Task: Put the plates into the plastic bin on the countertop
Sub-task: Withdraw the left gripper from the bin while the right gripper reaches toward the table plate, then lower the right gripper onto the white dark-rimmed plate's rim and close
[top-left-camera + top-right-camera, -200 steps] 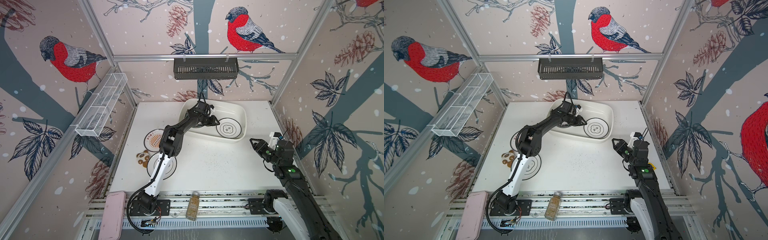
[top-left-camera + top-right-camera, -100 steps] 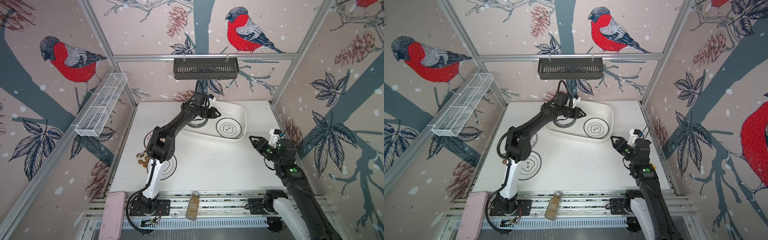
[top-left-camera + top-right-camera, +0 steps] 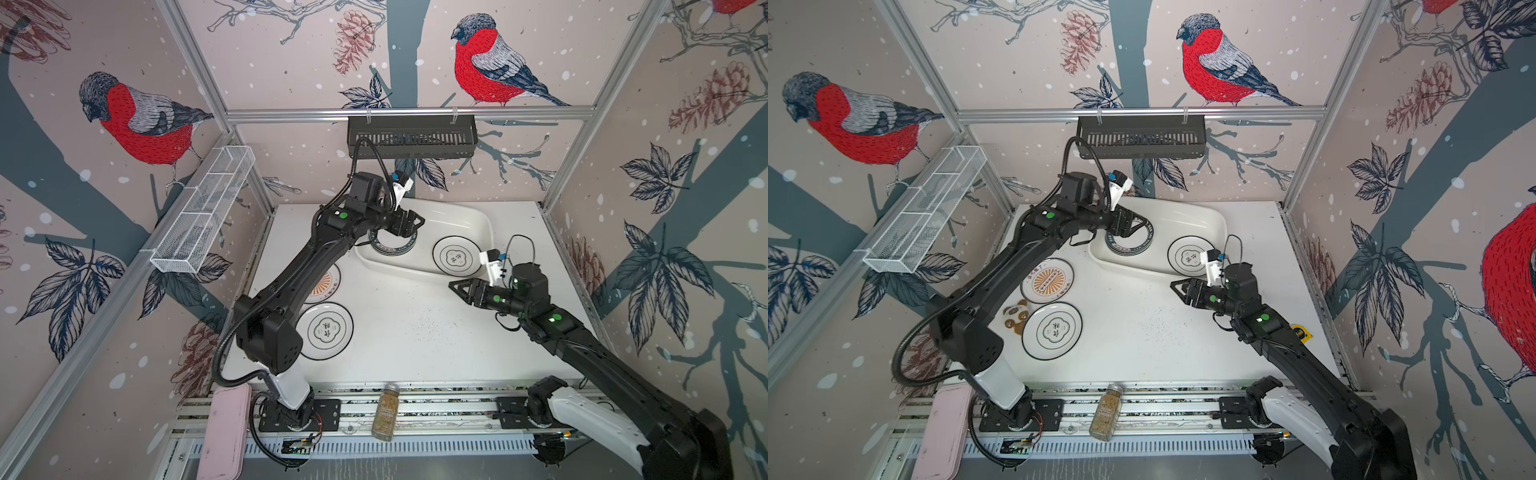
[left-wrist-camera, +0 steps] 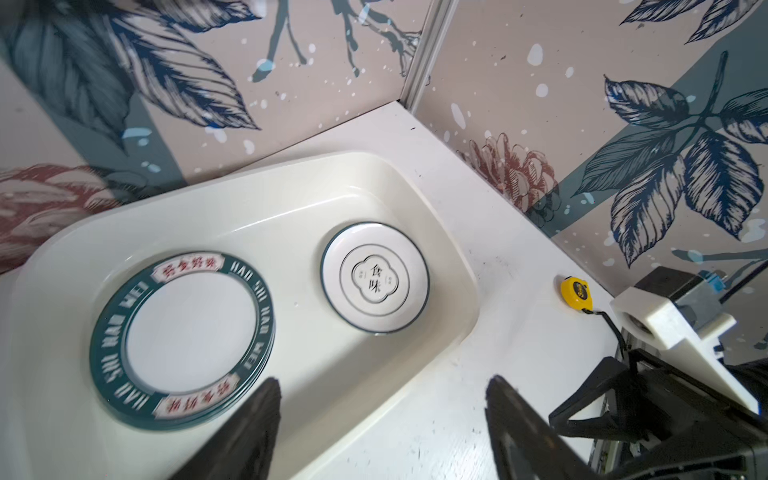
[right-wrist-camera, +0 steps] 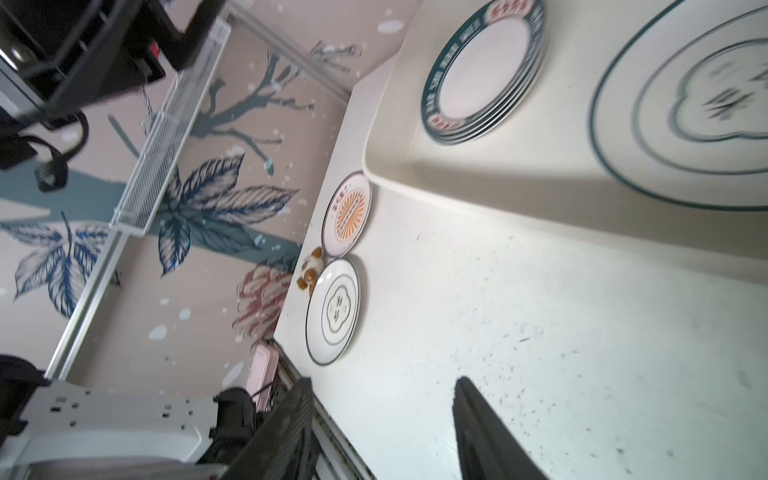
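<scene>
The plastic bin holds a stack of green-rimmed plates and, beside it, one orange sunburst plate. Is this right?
No. In the plastic bin, the single plate beside the green-rimmed stack bears a flower emblem, not an orange sunburst. The left wrist view shows it.

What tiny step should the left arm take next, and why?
Probably lift the left gripper and swing it toward the orange plate. Its jaws stand open and empty above the green-rimmed stack in the bin, while that plate and a flower plate lie on the counter.

In the plastic bin (image 3: 478, 217), green-rimmed plates (image 3: 391, 248) beneath left tool (image 3: 415, 223).
</scene>
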Motion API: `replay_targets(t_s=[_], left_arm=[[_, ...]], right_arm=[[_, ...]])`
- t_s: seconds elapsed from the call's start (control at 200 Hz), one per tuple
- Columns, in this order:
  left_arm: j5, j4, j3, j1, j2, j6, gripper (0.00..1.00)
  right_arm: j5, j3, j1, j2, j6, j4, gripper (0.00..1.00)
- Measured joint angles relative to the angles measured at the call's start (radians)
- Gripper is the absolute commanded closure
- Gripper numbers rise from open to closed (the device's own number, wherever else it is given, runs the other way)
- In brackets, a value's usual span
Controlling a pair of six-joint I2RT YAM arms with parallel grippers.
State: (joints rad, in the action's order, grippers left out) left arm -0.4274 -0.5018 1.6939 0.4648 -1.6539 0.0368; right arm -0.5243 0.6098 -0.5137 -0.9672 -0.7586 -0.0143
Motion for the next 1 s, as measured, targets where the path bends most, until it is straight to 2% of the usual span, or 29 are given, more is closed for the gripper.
replay_targets(t_s=[0.13,0.275,0.44,0.56,0.796,1.001], left_arm=[[0.016,0.027,-0.139,-0.093,0.138,-0.014,0.16],[0.016,0.051,-0.225,-0.199,0.257,-0.023,0.13],[0.018,0.072,-0.289,-0.292,0.334,-0.036,0.10],[0.058,0.072,-0.327,-0.360,0.365,-0.036,0.09],[0.072,0.071,-0.404,-0.379,0.412,-0.044,0.09],[0.063,0.077,-0.414,-0.386,0.414,-0.044,0.09]], right_arm=[[0.036,-0.007,-0.123,-0.115,-0.003,-0.097,0.45],[0.066,0.006,-0.257,-0.251,-0.010,-0.177,0.45],[0.080,0.074,-0.362,-0.438,-0.009,-0.252,0.46],[0.076,0.139,-0.418,-0.583,-0.010,-0.290,0.48],[0.056,0.294,-0.465,-0.813,-0.009,-0.326,0.50],[0.008,0.367,-0.486,-0.941,-0.028,-0.347,0.51]])
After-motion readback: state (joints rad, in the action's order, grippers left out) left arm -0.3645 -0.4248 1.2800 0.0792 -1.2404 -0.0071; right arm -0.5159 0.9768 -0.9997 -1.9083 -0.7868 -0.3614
